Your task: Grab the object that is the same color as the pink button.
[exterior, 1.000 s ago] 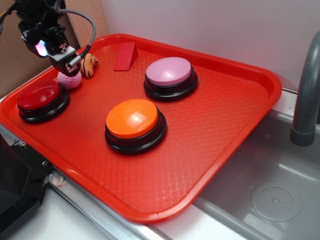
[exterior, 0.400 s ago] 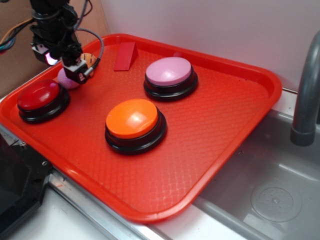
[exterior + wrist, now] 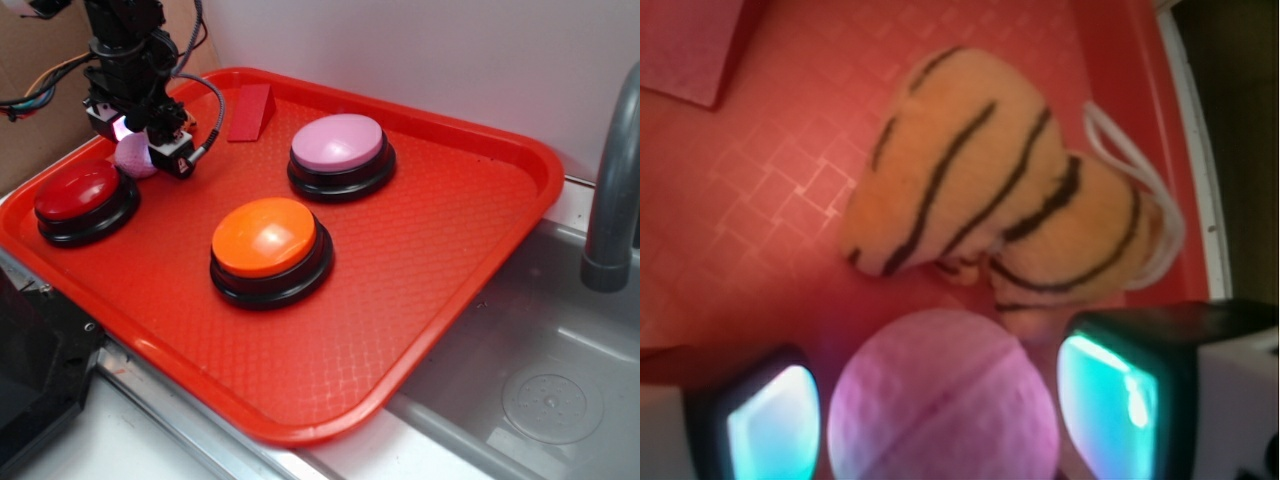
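The small pink ball [image 3: 132, 158] lies on the red tray [image 3: 450, 250] near its back-left corner, beside the red button. My gripper [image 3: 143, 152] is down over it. In the wrist view the ball [image 3: 943, 398] sits between my two glowing fingers [image 3: 770, 425], a thin gap on each side; the gripper [image 3: 940, 415] is open. The orange-striped plush tiger [image 3: 990, 190] lies just beyond the ball, touching it. The pink button [image 3: 337, 142] stands at the tray's back middle, well to the right of my gripper.
A red button [image 3: 80, 192] stands just left-front of the ball and an orange button [image 3: 265, 237] in the tray's middle. A red wedge block [image 3: 250, 112] lies at the back rim. A sink [image 3: 540, 390] and grey faucet [image 3: 610, 200] are on the right.
My gripper has moved right and come down from above the tray's corner until its fingers straddle the pink ball. The tiger is now hidden behind it in the exterior view.
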### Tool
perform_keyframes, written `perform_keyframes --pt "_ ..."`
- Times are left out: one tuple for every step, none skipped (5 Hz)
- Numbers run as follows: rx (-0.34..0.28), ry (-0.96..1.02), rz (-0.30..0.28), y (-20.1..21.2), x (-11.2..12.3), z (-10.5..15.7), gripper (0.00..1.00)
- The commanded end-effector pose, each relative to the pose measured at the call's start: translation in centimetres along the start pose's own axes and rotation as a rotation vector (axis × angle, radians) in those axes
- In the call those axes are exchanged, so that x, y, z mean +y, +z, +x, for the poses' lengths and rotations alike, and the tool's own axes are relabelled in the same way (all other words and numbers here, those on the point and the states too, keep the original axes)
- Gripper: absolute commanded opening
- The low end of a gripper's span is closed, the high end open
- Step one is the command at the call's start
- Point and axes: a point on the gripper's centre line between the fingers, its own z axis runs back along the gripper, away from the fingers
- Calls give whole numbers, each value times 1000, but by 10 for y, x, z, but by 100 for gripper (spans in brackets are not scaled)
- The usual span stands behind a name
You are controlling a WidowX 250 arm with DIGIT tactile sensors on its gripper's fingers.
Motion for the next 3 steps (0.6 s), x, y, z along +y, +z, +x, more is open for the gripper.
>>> perform_keyframes --pt "47 24 -8 7 7 1 0" --pt "64 15 -16 12 7 5 0" --pt "-1 36 -63 38 0 11 0"
